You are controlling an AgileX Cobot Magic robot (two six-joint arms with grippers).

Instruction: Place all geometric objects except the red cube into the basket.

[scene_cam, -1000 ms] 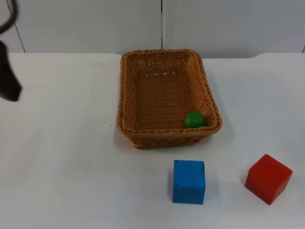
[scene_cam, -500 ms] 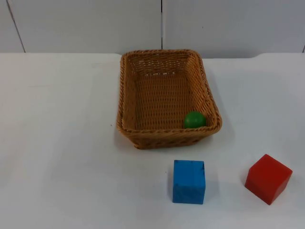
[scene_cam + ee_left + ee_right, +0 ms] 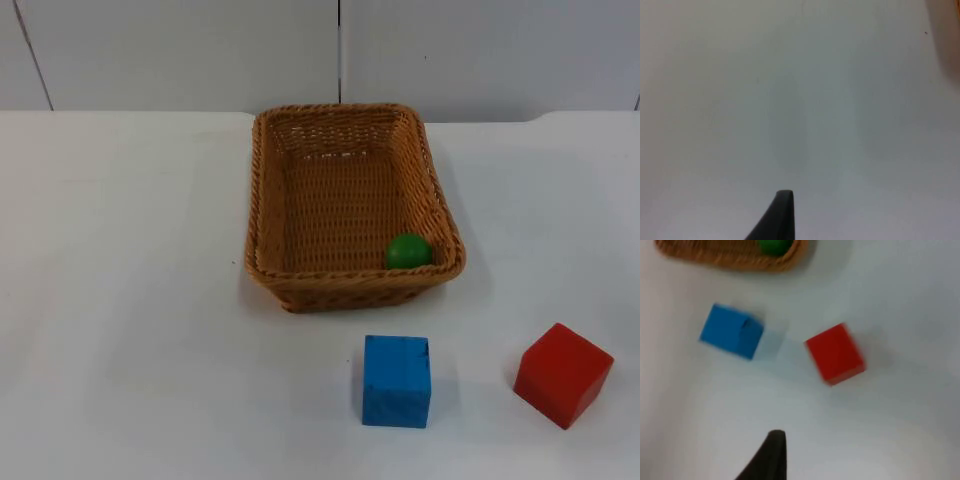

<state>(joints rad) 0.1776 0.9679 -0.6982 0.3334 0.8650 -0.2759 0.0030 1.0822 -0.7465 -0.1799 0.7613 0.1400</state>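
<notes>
While the small green ball (image 3: pixel 408 250) already lies in the near right corner of the woven wicker basket (image 3: pixel 262 190), the blue wooden-looking cube (image 3: pixel 396 380) sits on the white table (image 3: pixel 130 330) just before it, well apart from the red cube (image 3: pixel 563 373). My right gripper (image 3: pixel 771 452) hangs above both cubes, my left gripper (image 3: pixel 780 212) waits over bare table; I cannot tell either's opening. I judge the blue cube light, rigid, best pinched across opposite flat faces
</notes>
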